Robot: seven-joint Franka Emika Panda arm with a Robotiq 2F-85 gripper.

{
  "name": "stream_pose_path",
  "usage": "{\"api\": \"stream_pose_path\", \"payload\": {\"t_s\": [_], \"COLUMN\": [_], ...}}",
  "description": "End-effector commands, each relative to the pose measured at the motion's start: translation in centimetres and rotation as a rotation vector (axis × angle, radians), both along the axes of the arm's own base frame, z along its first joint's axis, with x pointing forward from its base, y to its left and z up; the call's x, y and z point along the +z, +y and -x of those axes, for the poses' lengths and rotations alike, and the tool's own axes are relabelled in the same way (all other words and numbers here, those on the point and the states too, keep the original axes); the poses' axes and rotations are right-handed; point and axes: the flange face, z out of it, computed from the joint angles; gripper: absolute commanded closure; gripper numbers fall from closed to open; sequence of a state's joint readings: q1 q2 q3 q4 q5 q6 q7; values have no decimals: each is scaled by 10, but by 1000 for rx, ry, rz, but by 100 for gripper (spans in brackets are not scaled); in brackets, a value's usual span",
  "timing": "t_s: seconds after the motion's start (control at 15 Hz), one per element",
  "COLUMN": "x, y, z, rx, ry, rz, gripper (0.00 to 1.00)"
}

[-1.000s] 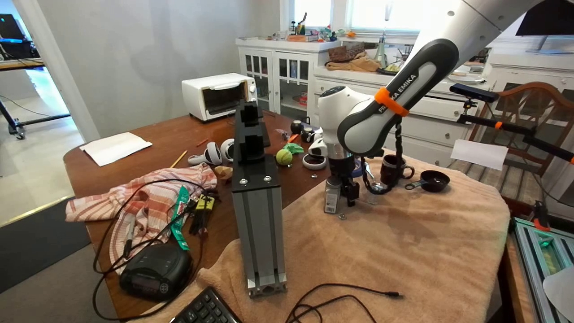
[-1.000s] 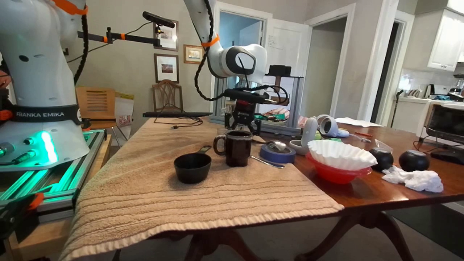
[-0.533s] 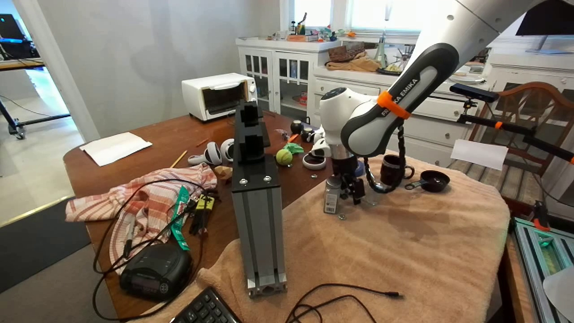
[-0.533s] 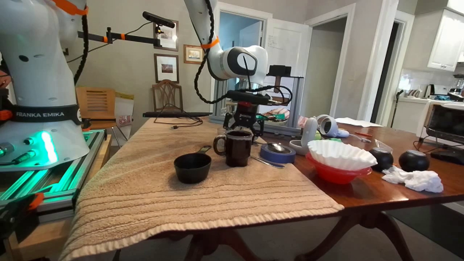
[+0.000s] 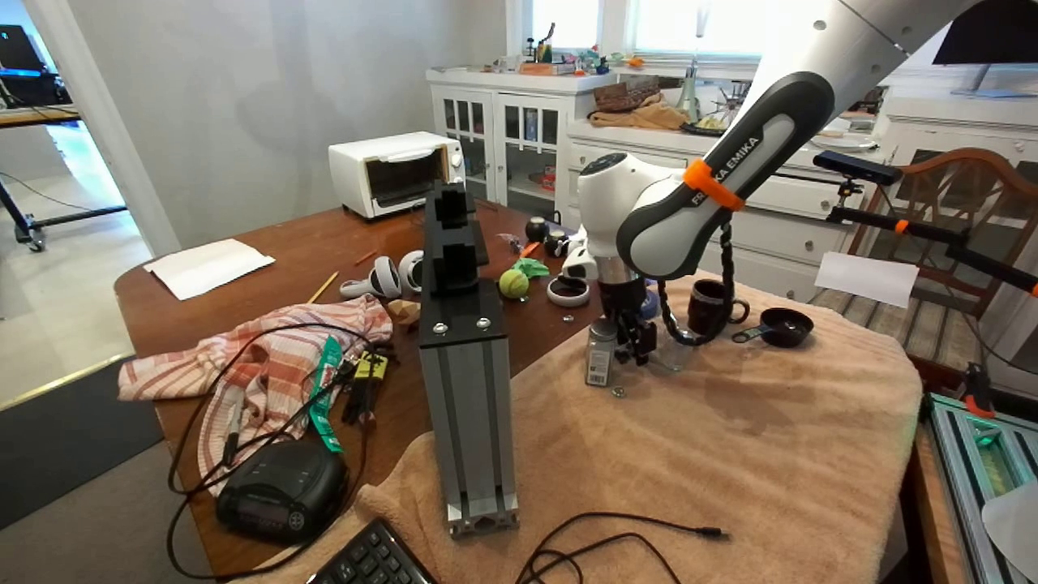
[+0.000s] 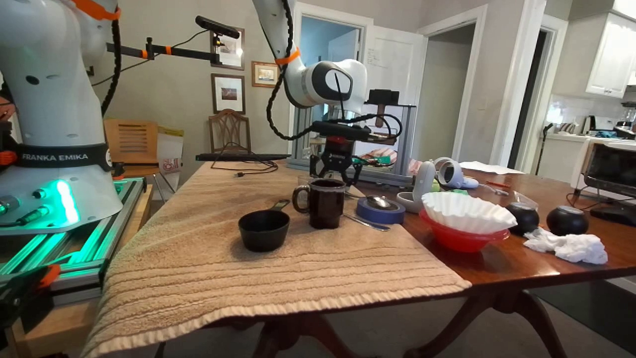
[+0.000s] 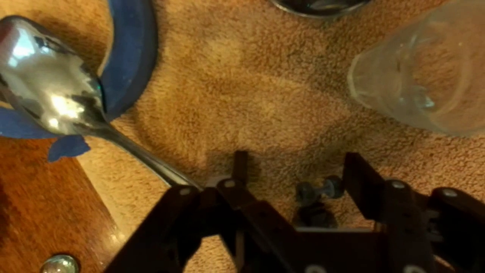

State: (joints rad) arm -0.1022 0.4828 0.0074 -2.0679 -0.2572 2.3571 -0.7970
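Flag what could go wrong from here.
The spoon rests on the roll of blue tape, its handle running out of sight behind the open gripper; a sideways move might drag it off. The clear cup is close by, so a swing that way could knock it. In an exterior view, the grey bottle appears right beside the gripper and might get toppled.

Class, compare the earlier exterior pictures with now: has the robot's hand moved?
Yes. In an exterior view the hand has shifted slightly right in the picture, away from the grey barcoded bottle, which stands where it did.
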Motion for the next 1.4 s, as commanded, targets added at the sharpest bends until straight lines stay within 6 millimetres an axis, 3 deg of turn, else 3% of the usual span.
{"api": "stream_pose_path", "payload": {"t_s": [0.0,0.13,0.47,0.53,0.67,0.87,1.0,1.07,1.2,1.33], "x": [9,11,15,14,12,9,8,8,8,8], "y": [4,7,15,17,20,26,27,27,27,24], "z": [7,7,7,6,4,2,2,2,3,4], "rx": [10,11,14,15,13,18,18,17,14,3], "ry": [16,15,4,5,7,12,14,14,14,19], "rz": [-10,-17,-22,-26,-31,-38,-40,-39,-36,-30], "gripper": [12,4,18,37,39,52,77,78,93,93]}}
